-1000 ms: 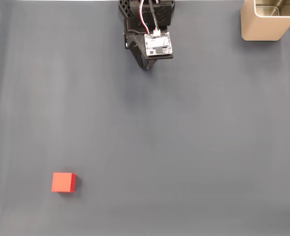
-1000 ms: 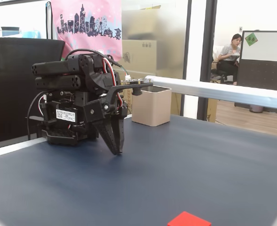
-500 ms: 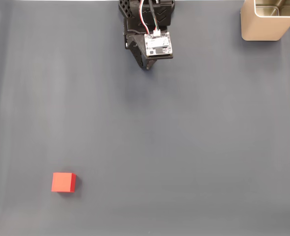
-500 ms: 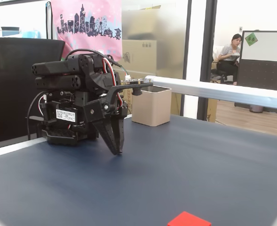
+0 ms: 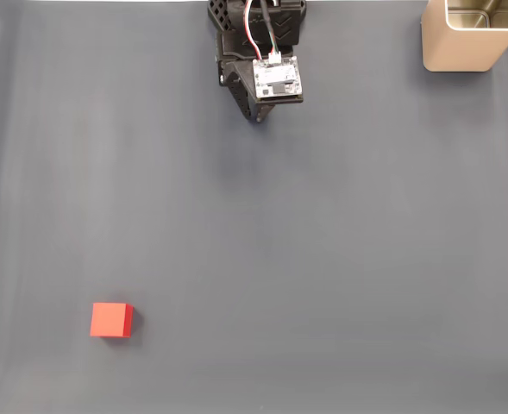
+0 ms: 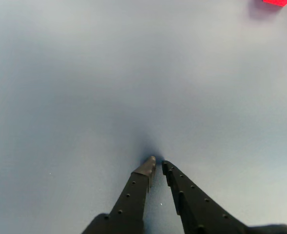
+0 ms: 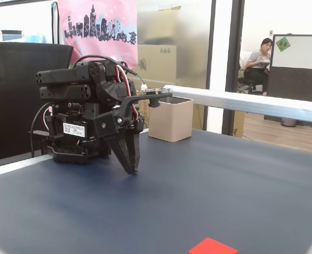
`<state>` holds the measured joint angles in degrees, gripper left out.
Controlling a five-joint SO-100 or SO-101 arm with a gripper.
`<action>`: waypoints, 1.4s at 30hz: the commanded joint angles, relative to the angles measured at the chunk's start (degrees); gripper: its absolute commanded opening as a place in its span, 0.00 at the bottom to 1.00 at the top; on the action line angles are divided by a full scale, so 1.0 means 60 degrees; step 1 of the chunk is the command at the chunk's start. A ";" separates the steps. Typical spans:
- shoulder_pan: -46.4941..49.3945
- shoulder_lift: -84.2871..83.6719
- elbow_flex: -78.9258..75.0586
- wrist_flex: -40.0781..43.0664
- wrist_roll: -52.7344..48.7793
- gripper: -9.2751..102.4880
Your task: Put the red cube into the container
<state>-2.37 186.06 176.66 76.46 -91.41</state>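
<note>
The red cube (image 5: 111, 319) lies on the dark mat at the lower left of a fixed view; its top shows at the bottom edge of another fixed view (image 7: 212, 247), and a corner of it peeks in at the wrist view's top right (image 6: 277, 2). The beige container (image 5: 469, 34) stands upright in the top right corner, and behind the arm (image 7: 170, 119). My gripper (image 5: 257, 116) is folded down near the arm's base at the top centre, far from the cube. Its black fingertips (image 6: 150, 166) almost meet just above the mat, shut on nothing (image 7: 132, 170).
The dark mat (image 5: 322, 259) stretches wide between the arm, cube and container. A metal rail (image 7: 251, 103) runs along the table's far side, with a person seated in the room beyond. A dark screen stands behind the arm's base (image 7: 71, 148).
</note>
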 commanded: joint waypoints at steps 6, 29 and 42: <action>0.0073 0.0732 0.0103 0.0132 0.0044 0.09; 0.0073 0.0732 0.0103 0.0132 0.0044 0.09; -0.0293 0.0732 0.0103 0.0132 0.0088 0.09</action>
<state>-3.08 186.06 176.66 76.46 -91.41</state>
